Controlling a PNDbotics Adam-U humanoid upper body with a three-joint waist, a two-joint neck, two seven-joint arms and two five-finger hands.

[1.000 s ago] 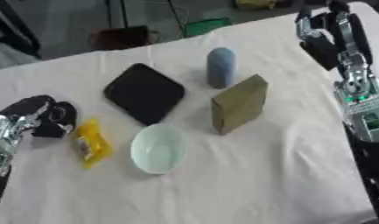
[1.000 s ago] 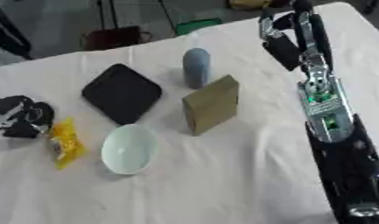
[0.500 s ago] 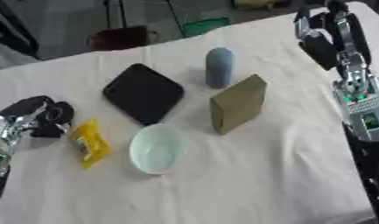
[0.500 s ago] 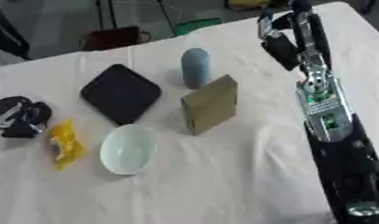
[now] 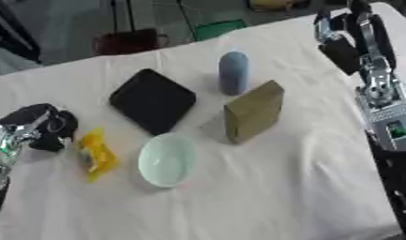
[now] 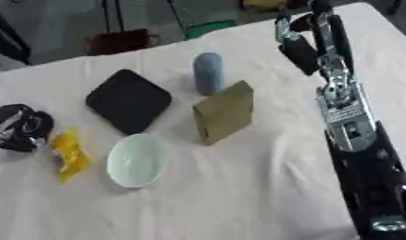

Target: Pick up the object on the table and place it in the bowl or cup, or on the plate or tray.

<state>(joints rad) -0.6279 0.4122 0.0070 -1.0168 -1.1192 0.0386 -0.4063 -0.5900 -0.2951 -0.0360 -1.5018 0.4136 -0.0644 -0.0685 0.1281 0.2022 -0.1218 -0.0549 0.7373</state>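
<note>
On the white-clothed table point(image 5: 263, 187), the small crinkly yellow packet point(image 5: 97, 153) lies just left of the round pale green bowl point(image 5: 167, 160). The left hand point(image 5: 43, 127), fingers curled and holding nothing, rests beside the packet. The right hand's point(image 6: 297, 44) fingers cannot be told.

From the head camera I see my left hand point(image 5: 38, 126) low at the left edge of the desk point(image 5: 263, 187), its dark fingers curled, just beside a yellow packet point(image 5: 95, 153). A pale green bowl point(image 5: 167, 160) sits to the right of the packet. Beyond the bowl lies a flat black square plate point(image 5: 153, 100). A brown box point(image 5: 255, 111) stands on edge right of the plate, and a grey-blue cup point(image 5: 234, 72) stands just behind it. My right hand point(image 5: 341, 40) hangs over the far right corner; I cannot make out its fingers.
</note>
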